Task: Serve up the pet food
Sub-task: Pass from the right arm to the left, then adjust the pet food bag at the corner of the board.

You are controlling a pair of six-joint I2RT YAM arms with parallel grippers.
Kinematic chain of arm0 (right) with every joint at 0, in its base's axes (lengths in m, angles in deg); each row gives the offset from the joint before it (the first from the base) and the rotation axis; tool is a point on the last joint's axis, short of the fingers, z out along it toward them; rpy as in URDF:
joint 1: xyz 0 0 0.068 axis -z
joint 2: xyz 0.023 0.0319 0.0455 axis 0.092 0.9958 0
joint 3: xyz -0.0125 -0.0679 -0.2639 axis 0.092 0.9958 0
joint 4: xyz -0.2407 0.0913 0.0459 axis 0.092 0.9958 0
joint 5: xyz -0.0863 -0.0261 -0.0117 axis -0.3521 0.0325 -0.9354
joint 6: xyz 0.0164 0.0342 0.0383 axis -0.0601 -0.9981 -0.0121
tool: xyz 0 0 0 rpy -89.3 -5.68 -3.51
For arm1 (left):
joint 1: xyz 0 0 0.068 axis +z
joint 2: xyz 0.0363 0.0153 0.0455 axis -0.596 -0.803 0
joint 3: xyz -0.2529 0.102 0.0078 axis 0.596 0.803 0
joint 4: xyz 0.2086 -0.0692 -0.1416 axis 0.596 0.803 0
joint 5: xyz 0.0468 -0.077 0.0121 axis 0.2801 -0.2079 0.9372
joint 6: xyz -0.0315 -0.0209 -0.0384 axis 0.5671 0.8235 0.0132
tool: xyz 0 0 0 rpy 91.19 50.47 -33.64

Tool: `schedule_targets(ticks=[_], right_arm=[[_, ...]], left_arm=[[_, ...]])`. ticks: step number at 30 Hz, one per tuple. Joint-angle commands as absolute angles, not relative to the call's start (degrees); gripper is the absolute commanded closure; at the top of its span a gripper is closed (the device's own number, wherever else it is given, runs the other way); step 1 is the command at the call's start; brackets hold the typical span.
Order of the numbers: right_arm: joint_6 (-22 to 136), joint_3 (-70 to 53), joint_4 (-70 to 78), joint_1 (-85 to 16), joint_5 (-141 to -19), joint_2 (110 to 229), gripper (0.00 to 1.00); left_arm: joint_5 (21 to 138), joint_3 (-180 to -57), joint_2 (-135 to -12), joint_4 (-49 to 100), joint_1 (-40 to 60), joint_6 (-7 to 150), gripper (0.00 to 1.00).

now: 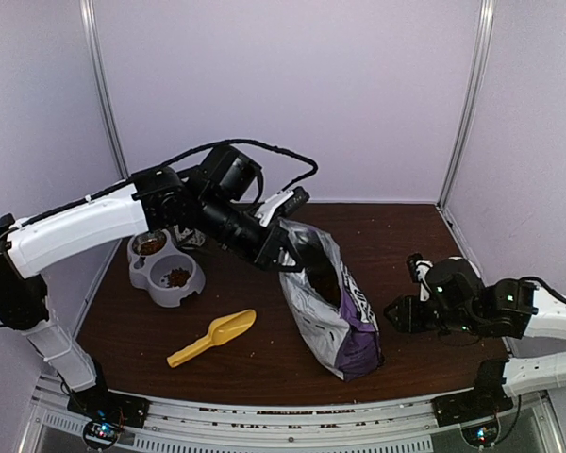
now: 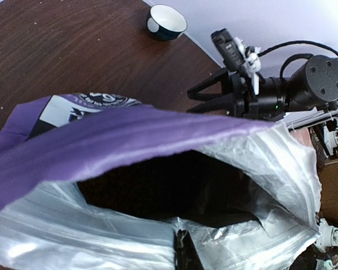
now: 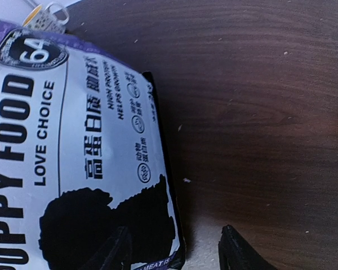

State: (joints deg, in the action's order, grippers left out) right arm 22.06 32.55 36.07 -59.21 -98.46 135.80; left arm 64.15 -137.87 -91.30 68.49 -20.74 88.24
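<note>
Purple-and-silver foil of the bag (image 1: pixel 344 326) is pinched at its upper rim by the left pincer (image 1: pixel 300 247), fingers pressed together on the lip so the mouth gapes just beyond them. Pet food (image 1: pixel 324 283) shows brown inside that mouth, directly under this pincer. More of it sits in the grey bowl (image 1: pixel 160 294), back along the left arm.

The bag stands on the table (image 1: pixel 264 368) with its long axis upright, leaning a little. The right pincer (image 1: pixel 396 314) is spread and holds nothing. It hangs low, just beside the bag's printed face and apart from it.

The yellow scoop (image 1: pixel 214 337) lies across the bag from the right pincer, on the left arm's side. The occupied left arm is therefore nearer it, and the free right one would probably have to reach round the bag.
</note>
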Motion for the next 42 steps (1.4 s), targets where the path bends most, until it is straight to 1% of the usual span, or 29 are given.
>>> schedule_targets(ticks=[1,3,8,13,17,18,19,21,22,23,24,25,27,28,29,31,33,38,42], right_arm=[[21.62,34.45,27.44,-64.55,-92.23,136.67,0.48],[23.18,35.23,22.00,-68.22,-88.80,137.80,0.48],[26.84,34.20,9.79,-78.45,-87.24,140.14,0.49],[28.65,30.66,4.79,-83.97,-89.99,145.89,0.49],[28.75,28.07,4.59,-85.80,-93.62,148.92,0.49],[28.27,28.14,4.71,-85.94,-94.82,149.09,0.50],[27.63,28.36,4.89,-86.04,-95.94,149.05,0.50],[26.76,29.08,4.72,-86.12,-97.46,148.40,0.50],[26.39,29.53,4.56,-86.14,-98.23,147.86,0.50],[26.14,30.03,4.51,-86.20,-98.98,147.28,0.50],[25.87,30.55,4.44,-86.21,-99.71,146.55,0.50],[25.79,30.93,4.46,-86.22,-100.50,145.87,0.50],[25.49,31.54,4.92,-86.19,-101.70,144.63,0.50],[25.39,31.81,5.13,-86.25,-102.04,144.08,0.50],[25.27,31.98,5.38,-86.21,-102.39,143.50,0.50],[25.00,32.31,6.34,-86.29,-103.40,142.44,0.50],[24.95,32.56,7.34,-86.23,-104.94,141.46,0.49],[25.32,32.51,12.72,-85.85,-110.07,136.43,0.38],[26.74,32.65,17.01,-82.95,-110.24,130.89,0.33]], left_arm=[[55.59,-147.58,-93.17,66.58,-20.72,79.26,1.00],[53.59,-151.06,-95.55,67.71,-20.81,78.00,1.00],[49.71,-158.57,-101.30,68.42,-21.77,77.09,1.00],[46.85,-165.56,-107.64,68.40,-23.17,77.19,1.00],[47.40,-166.43,-109.16,68.42,-23.29,77.21,1.00],[47.90,-166.23,-109.02,68.56,-23.27,77.06,0.96],[48.64,-166.19,-108.79,68.88,-23.32,76.74,0.90],[50.43,-166.19,-108.07,69.91,-23.36,75.78,0.81],[51.60,-165.96,-107.52,70.30,-23.41,75.22,0.75],[52.99,-165.45,-106.76,70.45,-23.37,74.80,0.65],[54.80,-164.77,-105.70,70.47,-23.36,74.52,0.58],[57.70,-163.80,-104.48,70.47,-23.36,74.34,0.53],[68.28,-161.14,-101.19,70.48,-23.80,74.58,0.35],[72.25,-159.29,-99.23,70.43,-24.18,74.56,0.28],[75.04,-157.35,-96.95,69.79,-24.42,74.84,0.24],[78.63,-151.69,-91.58,68.33,-24.95,76.33,0.19],[79.25,-146.84,-87.00,66.57,-25.59,78.44,0.15],[82.05,-135.70,-79.60,65.73,-30.02,84.61,0.12],[85.44,-127.95,-75.10,63.07,-33.00,90.63,0.09]])
